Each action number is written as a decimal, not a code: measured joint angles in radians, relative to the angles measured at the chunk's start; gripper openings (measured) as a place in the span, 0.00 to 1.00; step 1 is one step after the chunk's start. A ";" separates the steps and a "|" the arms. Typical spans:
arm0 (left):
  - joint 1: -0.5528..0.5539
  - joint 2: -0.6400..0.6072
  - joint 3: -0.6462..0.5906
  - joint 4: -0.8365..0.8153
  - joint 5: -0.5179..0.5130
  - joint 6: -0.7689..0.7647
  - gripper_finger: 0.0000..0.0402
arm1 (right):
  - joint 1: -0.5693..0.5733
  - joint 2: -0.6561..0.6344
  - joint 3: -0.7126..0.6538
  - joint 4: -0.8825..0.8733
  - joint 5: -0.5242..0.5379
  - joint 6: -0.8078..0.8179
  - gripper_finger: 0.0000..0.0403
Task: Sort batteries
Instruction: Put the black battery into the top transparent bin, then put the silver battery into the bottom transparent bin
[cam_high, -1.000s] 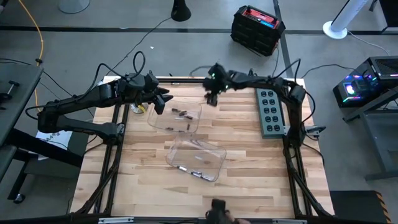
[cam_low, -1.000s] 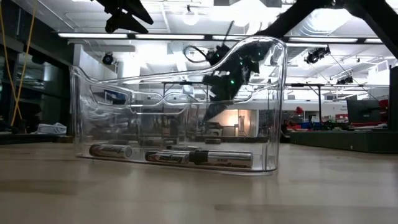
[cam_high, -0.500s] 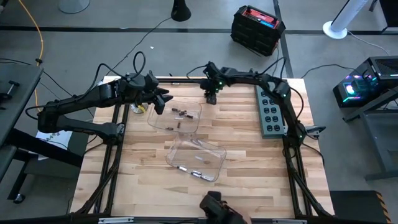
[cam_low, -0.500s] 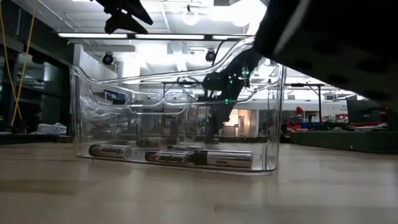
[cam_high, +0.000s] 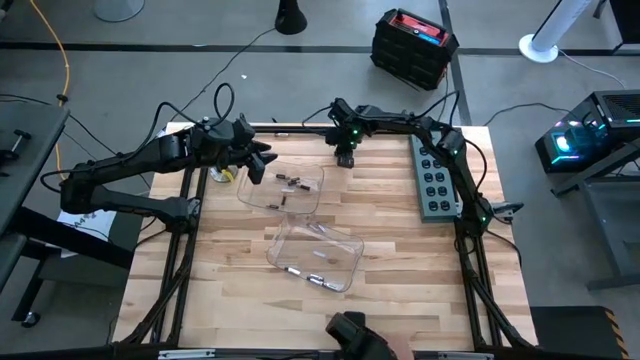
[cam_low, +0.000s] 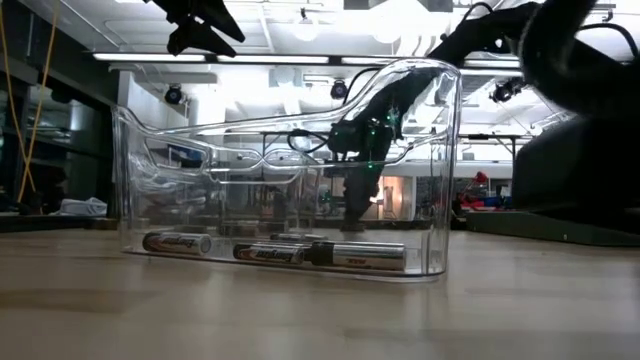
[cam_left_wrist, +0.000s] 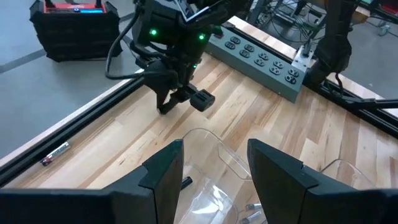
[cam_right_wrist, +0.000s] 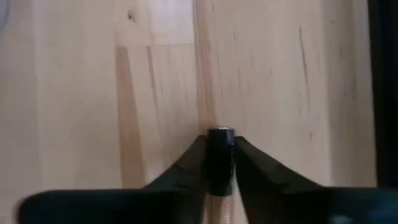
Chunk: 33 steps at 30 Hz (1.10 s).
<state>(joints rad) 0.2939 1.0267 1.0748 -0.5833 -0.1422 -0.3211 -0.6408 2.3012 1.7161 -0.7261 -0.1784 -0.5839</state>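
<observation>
Two dark arms reached in over the far half of the wooden table (cam_high: 400, 260). The left arm stretched in from the left edge, its gripper (cam_high: 262, 163) hanging high above the far-left corner of the far tray (cam_high: 311, 198), fingers (cam_left_wrist: 163, 171) spread well apart and holding nothing. That clear, thin-walled plastic tray held several small batteries (cam_high: 292, 182), dark cylinders lying scattered on its floor. Nearer the front edge sat a second tray (cam_high: 345, 250) of the same rounded rectangular shape, with more cells (cam_low: 270, 252) lying flat along its bottom, their metal caps shining in the low view. Further right, the right arm bent sharply from its mount and ran along the far edge, elbow high, wrist pointing down. Its gripper (cam_high: 345, 157) was closed narrowly on one dark battery (cam_right_wrist: 220, 158), pinched between both fingertips (cam_right_wrist: 186, 168) just over the bare planks beside the far rail, near the far tray's right end. A grey power strip (cam_high: 436, 180) lay flat near the right edge.
</observation>
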 joint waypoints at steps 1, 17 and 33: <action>0.000 0.000 0.000 0.001 0.000 0.002 0.43 | 0.000 0.000 0.000 -0.006 -0.007 0.008 0.16; 0.032 0.000 0.000 0.105 -0.162 0.158 0.43 | 0.133 -0.258 -0.002 0.072 -0.340 0.366 0.06; 0.241 0.009 0.000 0.118 0.073 0.275 0.43 | 0.397 -0.239 -0.002 0.257 -0.049 0.643 0.42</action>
<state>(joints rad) 0.5353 1.0357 1.0749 -0.4655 -0.0697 -0.0457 -0.2441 2.0624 1.7145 -0.4692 -0.2273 0.0595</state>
